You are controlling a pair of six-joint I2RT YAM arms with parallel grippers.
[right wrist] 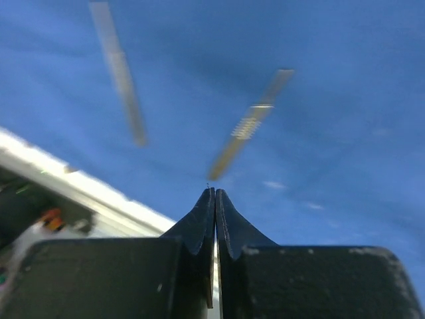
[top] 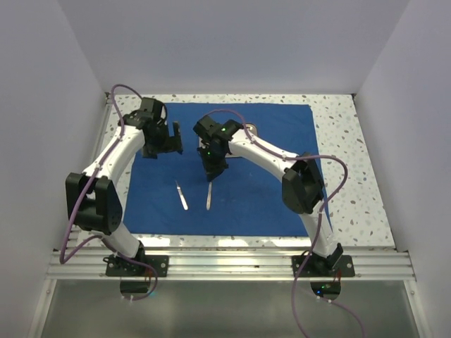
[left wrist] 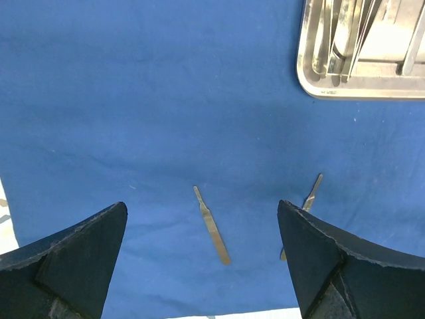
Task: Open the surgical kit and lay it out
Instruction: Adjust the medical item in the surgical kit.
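The royal-blue cloth [top: 268, 190] lies spread flat on the table. Two thin silver instruments lie on its near part: one [top: 182, 195] on the left and one [top: 209, 195] just right of it. Both show in the left wrist view [left wrist: 212, 225] [left wrist: 311, 194] and, blurred, in the right wrist view [right wrist: 119, 70] [right wrist: 250, 124]. The steel tray [left wrist: 312, 83] with several instruments sits at the far middle, mostly hidden by the right arm in the top view [top: 251, 129]. My left gripper [top: 168, 139] is open and empty above the cloth's left part. My right gripper [top: 212, 172] is shut and empty, just above the right instrument.
The speckled tabletop [top: 352, 162] shows right of the cloth and along its far edge. White walls enclose the table on three sides. An aluminium rail [top: 232, 264] runs along the near edge by the arm bases.
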